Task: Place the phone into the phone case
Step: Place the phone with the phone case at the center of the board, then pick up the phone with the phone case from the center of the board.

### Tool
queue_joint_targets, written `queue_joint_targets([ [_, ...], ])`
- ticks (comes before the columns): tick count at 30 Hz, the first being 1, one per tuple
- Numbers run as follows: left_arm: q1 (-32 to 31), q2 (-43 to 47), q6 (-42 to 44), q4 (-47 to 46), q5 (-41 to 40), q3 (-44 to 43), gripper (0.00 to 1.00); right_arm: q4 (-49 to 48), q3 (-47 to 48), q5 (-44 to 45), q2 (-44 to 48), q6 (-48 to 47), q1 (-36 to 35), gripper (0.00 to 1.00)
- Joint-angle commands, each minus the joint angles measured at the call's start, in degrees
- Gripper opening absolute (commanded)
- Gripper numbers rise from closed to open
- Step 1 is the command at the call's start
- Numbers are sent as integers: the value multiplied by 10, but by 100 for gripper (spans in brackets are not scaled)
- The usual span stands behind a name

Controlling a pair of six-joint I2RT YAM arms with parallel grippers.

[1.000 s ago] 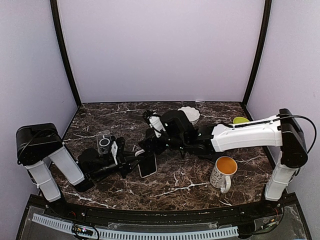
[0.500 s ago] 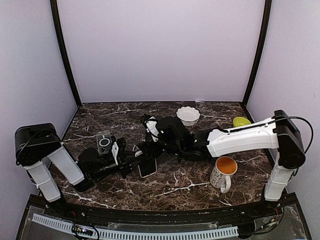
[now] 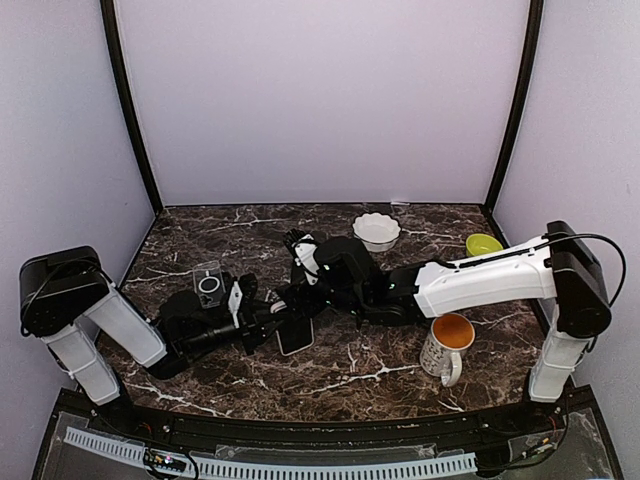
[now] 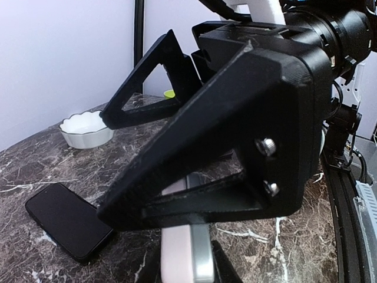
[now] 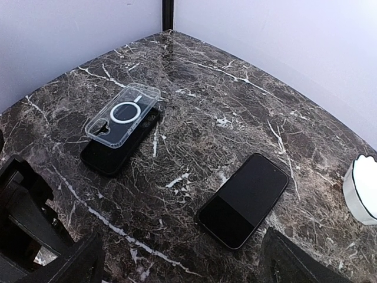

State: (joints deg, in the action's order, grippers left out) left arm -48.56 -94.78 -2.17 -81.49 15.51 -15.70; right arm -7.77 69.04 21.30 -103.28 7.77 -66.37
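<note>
— Right pincer [image 5: 182, 262] hangs spread wide, empty, over the phone [image 5: 244, 200], which is flat mid-worktop; left pincer [image 4: 106, 165] is nearly shut.
— Probably stiff, slick, breakable: pinch its long edges. Case [image 5: 121, 115] lies toward the left edge.

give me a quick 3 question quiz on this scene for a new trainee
1. True or false: the phone is already inside the phone case.
2. Pick one. The right gripper is: A open, holding nothing; B shut on the phone; C shut on the phone case.
3. Fill in: the inside of the mug is ___ in colour.

Key: 1 false, they lie apart on the table; 2 A; 3 orange.
</note>
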Motion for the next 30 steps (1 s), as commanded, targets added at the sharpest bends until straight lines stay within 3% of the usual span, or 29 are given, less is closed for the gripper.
queue_joint_targets([
  [1, -3, 20, 7, 32, 10, -8, 17, 92, -21, 20, -26, -22, -2, 93],
  [6, -3, 31, 5, 51, 18, -13, 1, 96, -37, -43, 17, -35, 14, 97],
  [11, -3, 48, 8, 73, 30, -15, 0, 67, -85, -274, 126, -85, 72, 98],
  [14, -4, 63, 11, 93, 50, -23, 0, 90, -93, -367, 162, -125, 93, 99],
  [20, -4, 99, 17, 125, 79, -35, 0, 145, -88, -442, 175, -163, 104, 98],
  [25, -6, 124, 57, 179, 99, -44, 0, 115, -102, -471, 162, -164, 105, 95],
  [30, -7, 77, 63, 79, 92, -4, 0, 65, -93, -465, 111, -173, 104, 81],
])
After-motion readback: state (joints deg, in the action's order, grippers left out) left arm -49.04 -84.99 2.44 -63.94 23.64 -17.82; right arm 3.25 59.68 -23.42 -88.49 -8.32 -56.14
